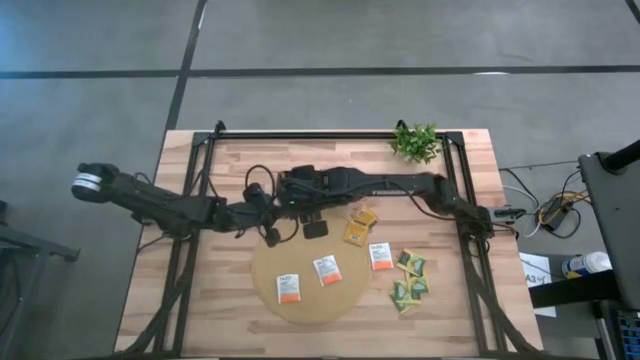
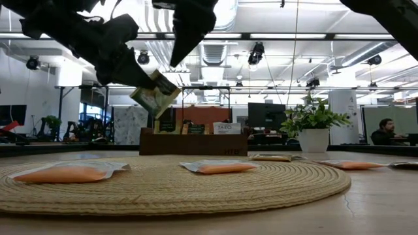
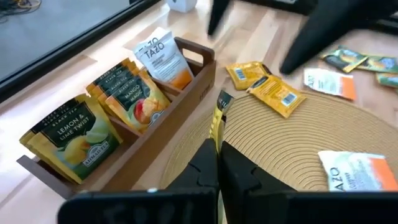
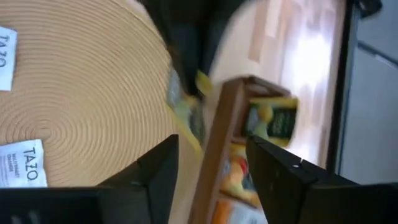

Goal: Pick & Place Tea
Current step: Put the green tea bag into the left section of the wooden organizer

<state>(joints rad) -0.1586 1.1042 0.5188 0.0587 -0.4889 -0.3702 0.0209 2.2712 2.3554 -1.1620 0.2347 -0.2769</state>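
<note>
Closed on a yellow tea sachet (image 3: 217,118), your left gripper (image 3: 217,146) hovers beside the wooden tray (image 3: 186,102). Lower it gently into the matching compartment. Your right gripper (image 4: 208,168), jaws opening, moves nearby.

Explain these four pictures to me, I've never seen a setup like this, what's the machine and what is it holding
It is a robot with two dark arms at a wooden table. One picture looks straight down, one looks level across the tabletop, and two come from cameras on the arms' wrists. On the table lie a round mat, loose tea sachets, a brown tray already holding sachets, and a small plant. The left gripper is shut on a yellow-green sachet, held in the air beside the tray. The right gripper is open, near the tray, holding nothing.
</note>
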